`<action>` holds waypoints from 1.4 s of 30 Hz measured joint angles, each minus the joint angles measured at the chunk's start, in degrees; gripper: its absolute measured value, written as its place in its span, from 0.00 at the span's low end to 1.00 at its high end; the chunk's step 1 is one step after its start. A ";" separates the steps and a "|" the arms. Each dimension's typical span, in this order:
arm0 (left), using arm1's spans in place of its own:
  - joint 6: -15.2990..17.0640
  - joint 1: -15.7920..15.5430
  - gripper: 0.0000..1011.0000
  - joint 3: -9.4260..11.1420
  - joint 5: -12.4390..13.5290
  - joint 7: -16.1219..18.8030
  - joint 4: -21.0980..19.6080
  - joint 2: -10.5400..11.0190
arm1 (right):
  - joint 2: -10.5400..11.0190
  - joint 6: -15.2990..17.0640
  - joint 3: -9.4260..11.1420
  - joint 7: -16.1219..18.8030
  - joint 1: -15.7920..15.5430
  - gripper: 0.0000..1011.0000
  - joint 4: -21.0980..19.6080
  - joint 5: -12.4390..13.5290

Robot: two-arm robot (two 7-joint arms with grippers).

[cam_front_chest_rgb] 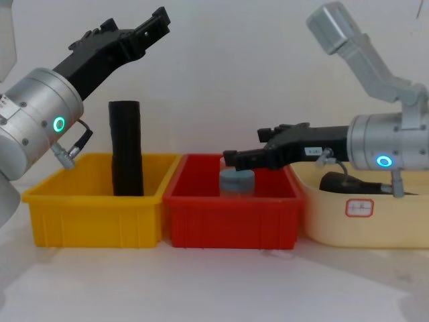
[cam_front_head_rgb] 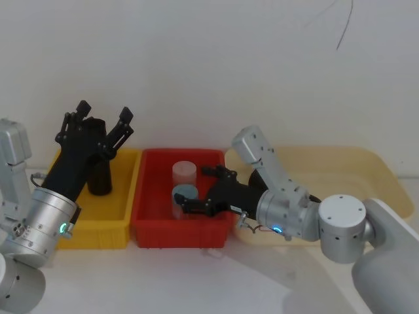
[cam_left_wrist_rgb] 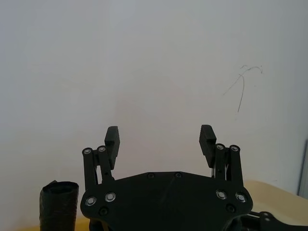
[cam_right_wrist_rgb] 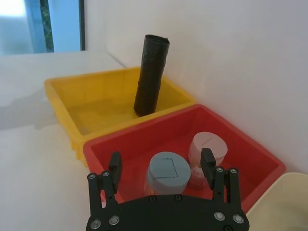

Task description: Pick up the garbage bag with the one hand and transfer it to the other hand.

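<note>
Bag (cam_front_head_rgb: 99, 178): upright in yellow bin (cam_front_head_rgb: 98, 226), back part, just below L hand (cam_front_head_rgb: 105, 111) (spread, empty, apart from bag). R hand (cam_right_wrist_rgb: 161, 161): spread, low over red bin (cam_front_head_rgb: 177, 232), fingers flanking blue-lid jar (cam_right_wrist_rgb: 168, 173); pale jar (cam_right_wrist_rgb: 208, 147) beside it. Cream tub (cam_front_head_rgb: 366, 163) at right.

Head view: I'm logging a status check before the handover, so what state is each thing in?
garbage bag: upright in the yellow bin, ungripped.
left gripper: open, raised over the yellow bin.
right gripper: open, over the red bin.
blue-lidded jar: upright, lid on.
pale-lidded jar: upright, lid on.
</note>
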 joint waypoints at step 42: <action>0.01 0.04 0.99 0.00 -0.01 0.00 -0.04 0.00 | -6.10 -0.66 -3.83 4.64 12.69 0.99 22.77 -2.99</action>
